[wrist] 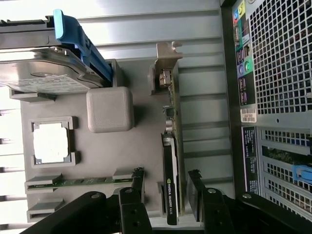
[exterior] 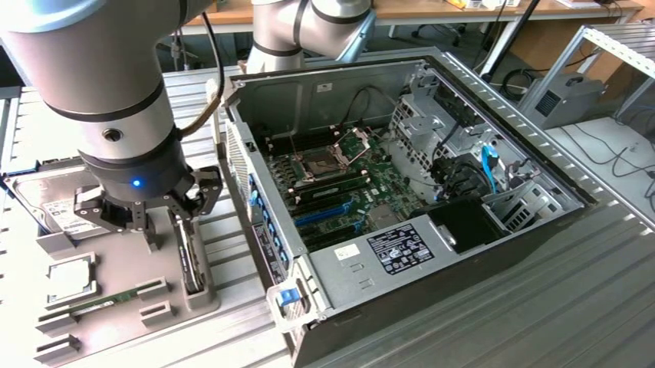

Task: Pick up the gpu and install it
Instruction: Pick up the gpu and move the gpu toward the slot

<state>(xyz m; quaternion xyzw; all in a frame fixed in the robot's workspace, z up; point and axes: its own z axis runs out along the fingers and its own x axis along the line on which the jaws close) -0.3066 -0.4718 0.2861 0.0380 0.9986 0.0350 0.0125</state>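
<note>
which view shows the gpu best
The wrist view: the gpu shows along its whole length, silver bracket to black end, standing on edge in the grey tray. The exterior view gives just its thin dark top edge under the gripper.

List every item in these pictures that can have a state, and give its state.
gpu: standing on edge in a slot of the tray, not gripped.
gripper: open, a finger on each side of the gpu.
computer case: lying on its side, side panel off.
hard drive: standing on edge in the tray.
CPU: flat in its recess.
RAM stick: on edge in its tray slot.
</note>
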